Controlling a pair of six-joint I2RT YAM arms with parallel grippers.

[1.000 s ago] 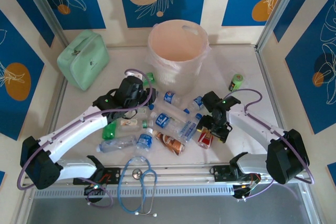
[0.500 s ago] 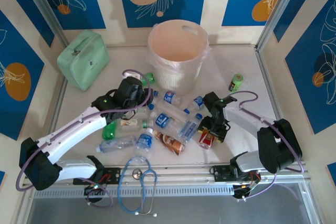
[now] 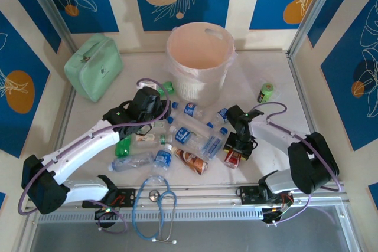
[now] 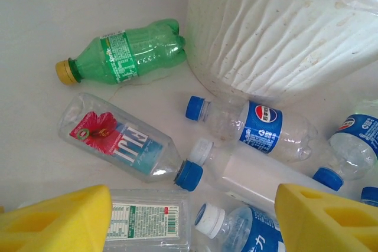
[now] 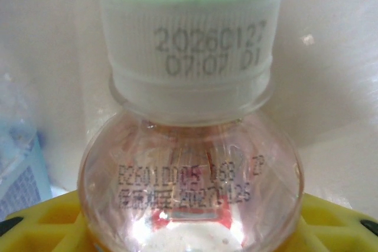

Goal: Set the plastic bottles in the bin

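Right wrist: red-labelled bottle [image 5: 189,169] with a white cap [image 5: 189,33] and a printed date code sits between the yellow fingers [image 5: 333,219]. Both sides touch it, so the right gripper [image 3: 236,147] is clamped on it.

Top external: that bottle lies on the tabletop [image 3: 277,122] near the front edge, right of centre. It's at the right end of the plastic bottles [image 3: 177,137] scattered mid-table. The bin [image 3: 198,84] stands upright behind the pile, centred at the far edge. A small green can [image 3: 266,92] sits apart toward the right edge.

Left wrist: left gripper [image 4: 189,228] is wide open and holds nothing, hovering over the pile's left end. Under it are a Fiji bottle [image 4: 121,146] and a Pepsi-labelled bottle [image 4: 260,128]. A green Sprite bottle [image 4: 127,57] lies just beside the bin wall.

Mint-green pouch [image 3: 93,66] is at the far-left corner, stethoscope [image 3: 156,205] at the near edge.
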